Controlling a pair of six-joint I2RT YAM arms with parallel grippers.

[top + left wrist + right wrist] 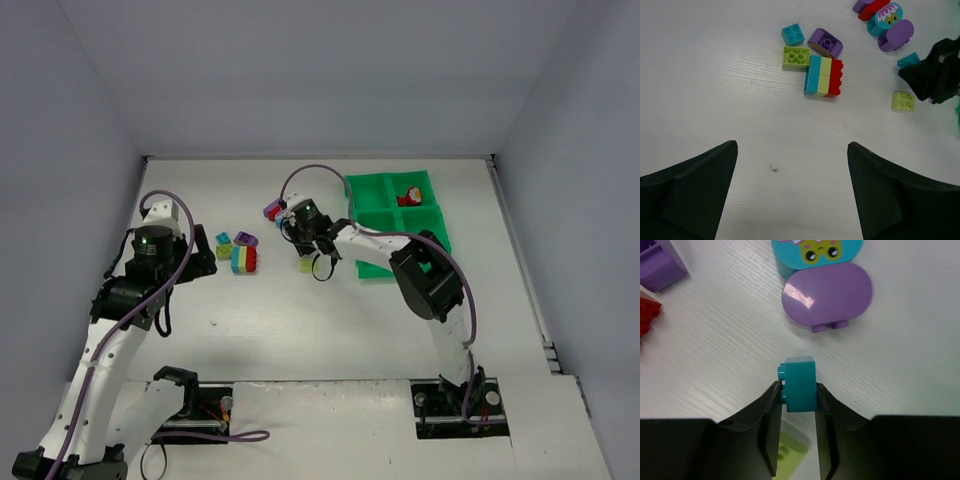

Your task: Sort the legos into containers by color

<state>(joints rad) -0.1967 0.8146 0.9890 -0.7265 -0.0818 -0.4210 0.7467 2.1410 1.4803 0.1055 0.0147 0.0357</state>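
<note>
No words, numbers, labels or brand marks are readable anywhere; one teal brick (816, 254) shows only a cartoon face.

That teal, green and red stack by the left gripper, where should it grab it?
Probably from straight above, pinching the stack at its near half, one finger on the teal face, one on the red studded side. It lies on its side, and a yellow-green brick and a purple brick crowd its far edge.

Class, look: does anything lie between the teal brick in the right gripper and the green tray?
Nothing visible does. The right gripper clamps the teal brick, and no brick lies on the table from there to the tray. The yellow-green brick sits off that line.
</note>
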